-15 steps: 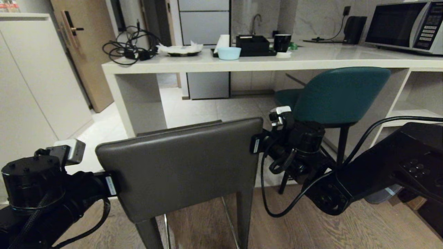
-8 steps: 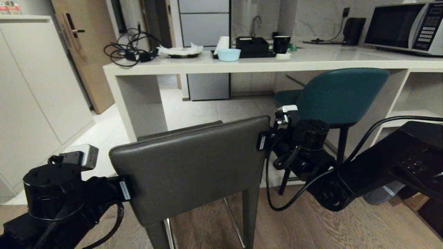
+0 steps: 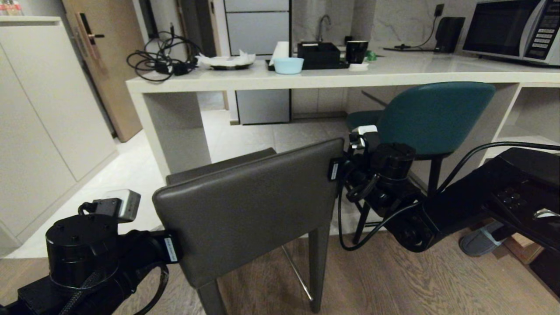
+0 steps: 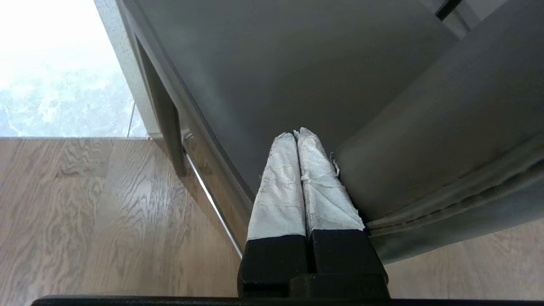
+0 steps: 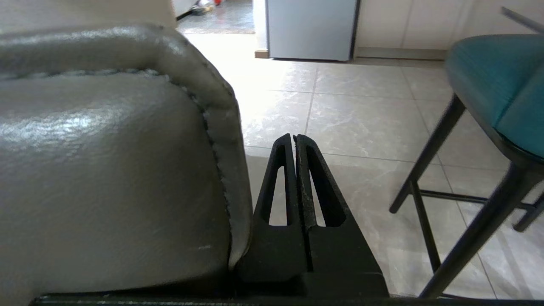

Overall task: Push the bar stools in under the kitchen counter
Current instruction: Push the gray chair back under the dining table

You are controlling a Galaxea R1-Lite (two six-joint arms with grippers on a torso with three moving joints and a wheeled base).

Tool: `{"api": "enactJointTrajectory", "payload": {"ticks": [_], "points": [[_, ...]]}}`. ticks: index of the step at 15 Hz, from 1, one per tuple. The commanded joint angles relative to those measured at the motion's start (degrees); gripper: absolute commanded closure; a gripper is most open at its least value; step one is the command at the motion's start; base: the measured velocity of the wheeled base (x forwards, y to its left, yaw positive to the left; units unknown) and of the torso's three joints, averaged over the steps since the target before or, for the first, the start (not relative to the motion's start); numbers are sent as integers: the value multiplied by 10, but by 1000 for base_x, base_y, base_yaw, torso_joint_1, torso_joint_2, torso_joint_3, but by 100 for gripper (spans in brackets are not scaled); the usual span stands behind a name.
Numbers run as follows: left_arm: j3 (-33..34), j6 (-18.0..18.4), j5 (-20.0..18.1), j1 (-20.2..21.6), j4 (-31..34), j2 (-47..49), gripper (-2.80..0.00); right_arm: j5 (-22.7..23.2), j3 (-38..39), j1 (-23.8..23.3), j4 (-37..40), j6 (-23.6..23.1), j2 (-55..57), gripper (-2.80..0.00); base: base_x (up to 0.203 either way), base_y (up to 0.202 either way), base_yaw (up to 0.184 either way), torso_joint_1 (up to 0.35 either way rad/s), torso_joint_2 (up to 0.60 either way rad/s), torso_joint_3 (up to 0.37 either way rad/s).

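The grey stool (image 3: 245, 210) stands on the wood floor, near the robot and short of the counter (image 3: 332, 76), with its backrest turned slightly so the right edge sits farther away than the left. The left gripper (image 4: 304, 170) has its taped fingers pressed together, holding nothing, and lies against the left edge of the backrest. The right gripper (image 5: 295, 170) is likewise closed and empty, set just beside the right edge of the backrest. This two-sided bracing appears intended to steer the stool straight while pushing, not to grasp it. The teal stool (image 3: 431, 116) is farther right, its seat already partly beneath the counter. The microwave (image 3: 512, 30) at the far right carries keypad markings too small to read; small white labels on both wrists are illegible.
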Motion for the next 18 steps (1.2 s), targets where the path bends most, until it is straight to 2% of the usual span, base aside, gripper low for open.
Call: {"api": "enactJointTrajectory", "payload": {"ticks": [1, 6, 11, 18], "points": [[-9, -1, 6, 7, 2, 10, 0, -12, 8, 51, -8, 3, 0, 0, 0, 0, 0, 0, 0, 0], [-65, 4, 16, 58, 3, 26, 0, -12, 29, 18, -21, 4, -2, 0, 0, 0, 0, 0, 0, 0], [-114, 38, 14, 132, 4, 53, 0, -10, 64, 11, -33, 2, -22, 0, 0, 0, 0, 0, 0, 0], [-165, 51, 13, 133, 7, 86, 0, -10, 79, 11, -52, 2, -13, 0, 0, 0, 0, 0, 0, 0]]}}
